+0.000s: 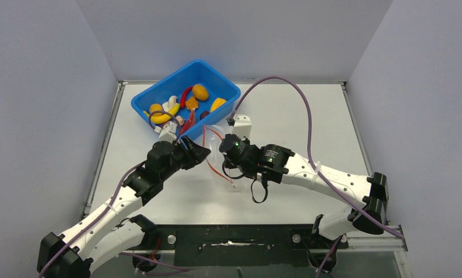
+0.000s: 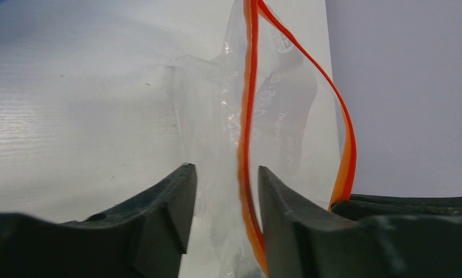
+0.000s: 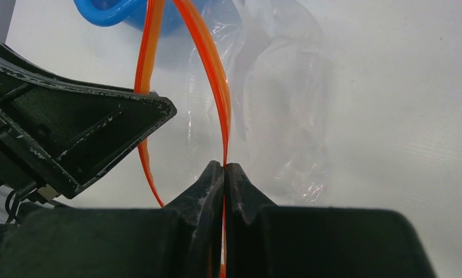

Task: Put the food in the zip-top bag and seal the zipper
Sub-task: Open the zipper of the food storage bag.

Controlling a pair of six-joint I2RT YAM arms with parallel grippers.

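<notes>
White table (image 1: 286,116), blue tub (image 1: 153,92) at its far-left corner. Clear zip-top bag (image 1: 219,168) just in front of the tub, between both arms, mouth gaping. Right gripper (image 3: 224,168) clamped on one zipper (image 3: 214,75) strip; left gripper (image 2: 225,171) parted around the other. Food (image 1: 200,91) all in the tub.

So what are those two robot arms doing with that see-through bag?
They are getting the zip-top bag open so it can be filled. The right arm has its jaws pinched shut on one side of the orange zipper. The left arm has its jaws open around the other side, not squeezing it. The toy food sits in the blue tub, and the bag looks empty.
</notes>
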